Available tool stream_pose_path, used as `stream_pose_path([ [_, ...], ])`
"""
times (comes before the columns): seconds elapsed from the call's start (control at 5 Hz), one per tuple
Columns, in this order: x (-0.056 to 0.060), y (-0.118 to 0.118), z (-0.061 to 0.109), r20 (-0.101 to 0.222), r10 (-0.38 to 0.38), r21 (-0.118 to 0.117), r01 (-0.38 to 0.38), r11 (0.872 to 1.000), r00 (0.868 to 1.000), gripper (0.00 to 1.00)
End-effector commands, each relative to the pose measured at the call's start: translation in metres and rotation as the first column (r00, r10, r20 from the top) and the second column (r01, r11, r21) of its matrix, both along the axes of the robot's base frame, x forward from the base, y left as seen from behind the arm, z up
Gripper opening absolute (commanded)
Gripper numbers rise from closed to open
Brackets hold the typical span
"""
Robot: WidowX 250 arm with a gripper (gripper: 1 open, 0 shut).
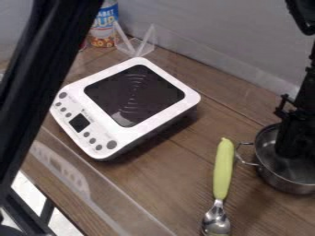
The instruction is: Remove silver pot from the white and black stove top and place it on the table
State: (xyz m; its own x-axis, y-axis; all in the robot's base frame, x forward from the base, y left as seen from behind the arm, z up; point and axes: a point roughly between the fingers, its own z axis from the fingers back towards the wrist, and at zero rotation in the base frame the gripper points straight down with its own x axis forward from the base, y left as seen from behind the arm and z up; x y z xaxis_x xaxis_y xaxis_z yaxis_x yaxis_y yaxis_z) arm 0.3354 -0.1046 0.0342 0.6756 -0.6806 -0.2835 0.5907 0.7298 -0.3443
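Tool (293,147) reaching into the silver pot (281,162), which sits on the desk (160,175) beside a green-handled spoon (222,180). Behind, the stove top (129,103) stands bare. Placing looks nearly done; next it must lift clear.

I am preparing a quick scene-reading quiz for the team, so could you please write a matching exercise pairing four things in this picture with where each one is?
Things:
1. small shiny silver steel pot
2. white rounded-square stove top with black cooking surface
3. green-handled metal spoon
4. black end effector

Places:
A. lying on the brown wood-grain table, between stove and pot
B. reaching down into the pot
C. at the right edge, on the table
D. left of centre, nothing on its black surface

Pairs: 1-C, 2-D, 3-A, 4-B
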Motion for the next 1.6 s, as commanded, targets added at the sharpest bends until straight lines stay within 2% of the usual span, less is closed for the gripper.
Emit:
stream_pose_path([
  [0.0,0.001,-0.012,0.019,0.043,-0.127,-0.020,0.127,0.992,0.991,0.00],
  [0.4,0.014,-0.022,0.021,0.026,-0.171,-0.037,0.172,0.984,0.985,0.00],
  [1.0,-0.010,-0.047,0.032,-0.016,-0.178,-0.075,0.177,0.981,0.984,0.00],
  [1.2,-0.009,-0.047,0.036,-0.023,-0.162,-0.091,0.159,0.983,0.987,1.00],
  [1.4,-0.009,-0.042,0.051,-0.017,-0.141,-0.115,0.138,0.984,0.990,1.00],
])
